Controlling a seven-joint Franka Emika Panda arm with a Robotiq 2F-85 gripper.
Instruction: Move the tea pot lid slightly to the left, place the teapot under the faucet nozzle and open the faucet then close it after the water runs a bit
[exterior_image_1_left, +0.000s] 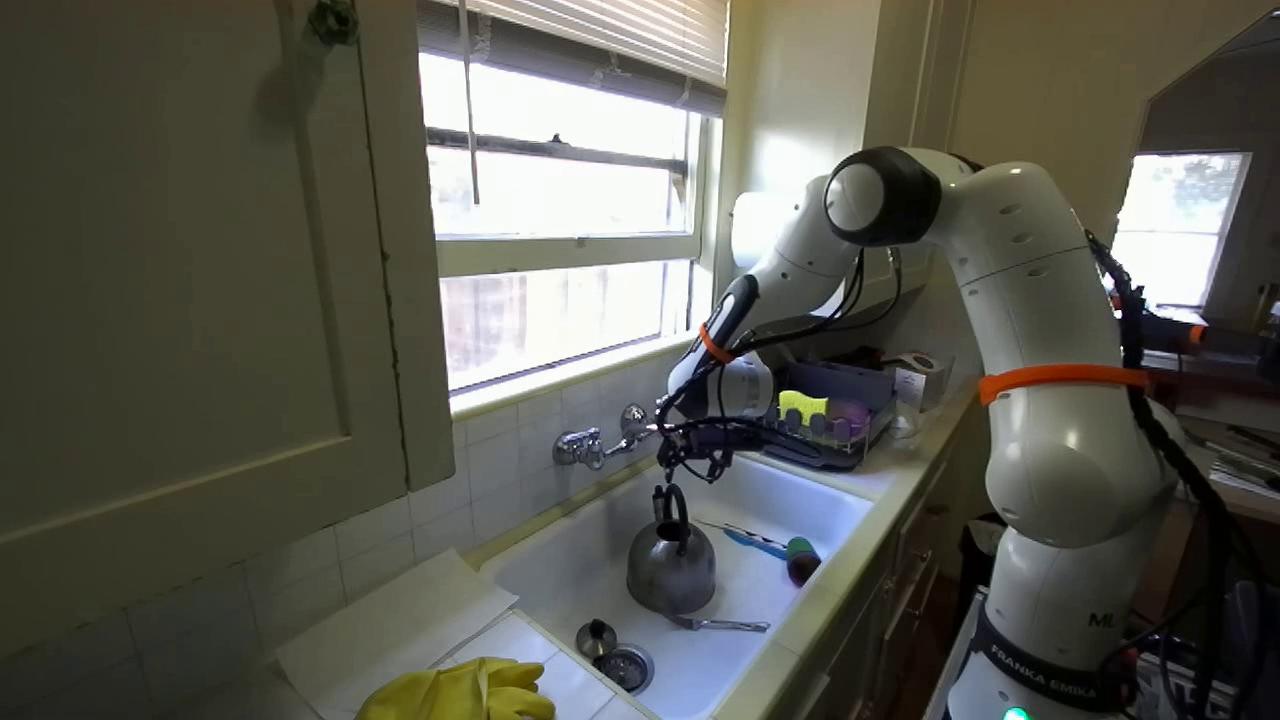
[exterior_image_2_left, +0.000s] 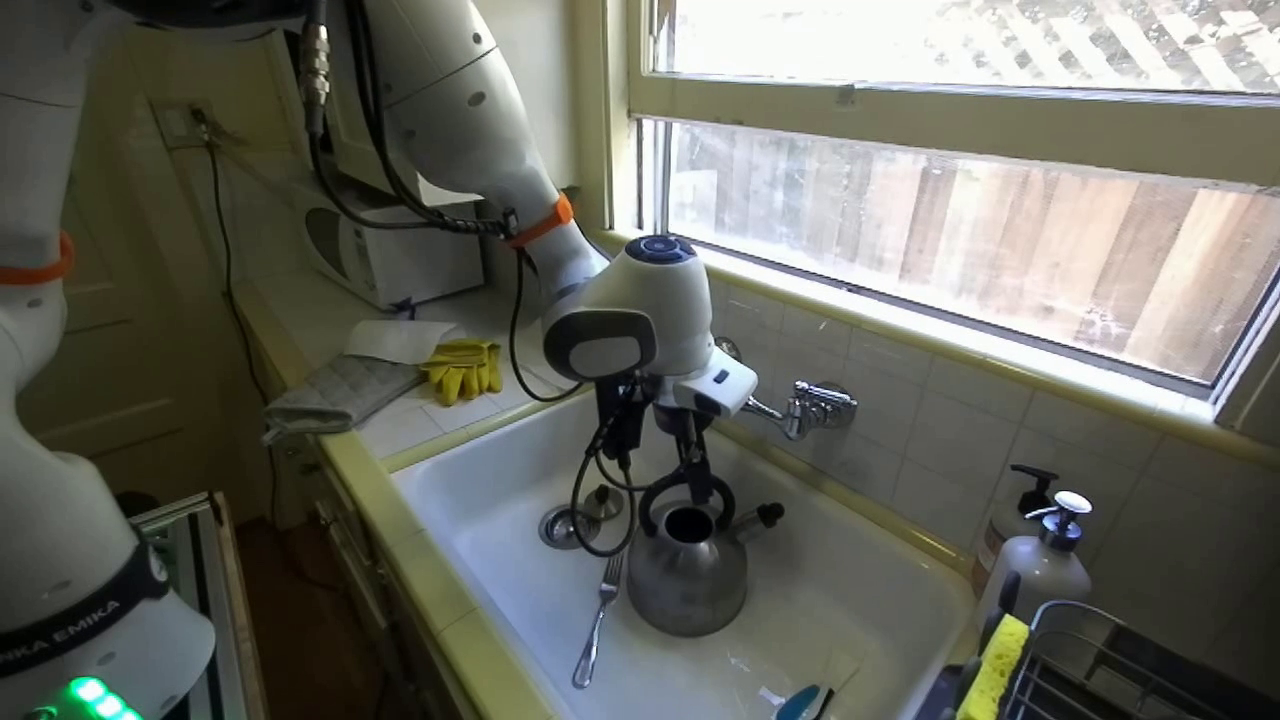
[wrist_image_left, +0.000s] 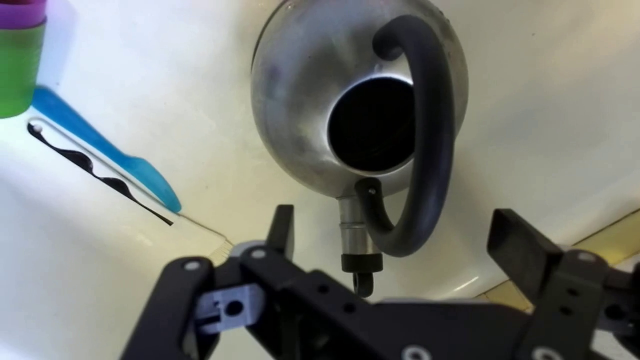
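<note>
- Black and released, your hand (wrist_image_left: 392, 231) hangs over the teapot (exterior_image_2_left: 688, 585), fingers (wrist_image_left: 522, 250) spread wide; in the wrist view the teapot's handle (wrist_image_left: 435, 135) shows between them, a gap on each side.
- Below, you have the teapot upright on the floor of the sink (exterior_image_2_left: 480, 510), its top hole (wrist_image_left: 372, 125) uncovered.
- Near the hand, you see the faucet (exterior_image_2_left: 800, 410) on the tiled wall (exterior_image_2_left: 930, 405).
- Just beside the teapot lies a fork (exterior_image_2_left: 594, 640); whether they touch, you cannot tell.
- Your lid (exterior_image_1_left: 596, 638) lies in the sink, just beside the drain (exterior_image_1_left: 624, 670), apart from the teapot.
- Farther off, you have yellow gloves (exterior_image_2_left: 460, 368) on the table (exterior_image_2_left: 415, 425).
</note>
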